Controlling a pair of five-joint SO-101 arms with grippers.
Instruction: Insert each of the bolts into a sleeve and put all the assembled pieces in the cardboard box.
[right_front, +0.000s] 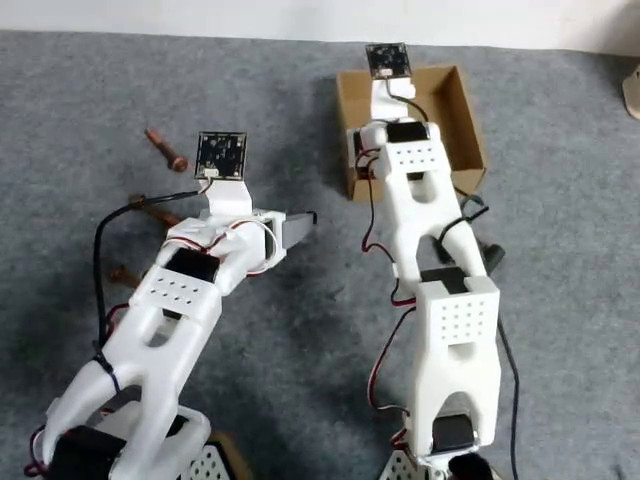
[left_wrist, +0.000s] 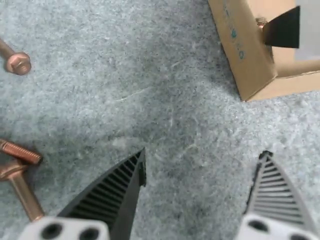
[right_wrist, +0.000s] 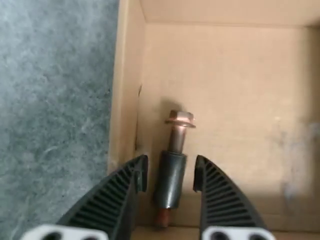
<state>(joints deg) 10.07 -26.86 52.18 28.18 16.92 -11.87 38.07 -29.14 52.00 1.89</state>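
Sleeved bolt (right_wrist: 171, 177) on cardboard box (right_wrist: 235, 80) floor, between parted right fingers (right_wrist: 120, 197)

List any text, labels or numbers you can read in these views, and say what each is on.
Teal print on the cardboard box's outer wall, left wrist view: blurred, not readable.
Camera boards on the arms' wrists, high view: any markings too small to read.
Nothing else carries legible text.

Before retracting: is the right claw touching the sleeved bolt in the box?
Apart. Right wrist view shows gaps between the right claw and the sleeved bolt on both sides.
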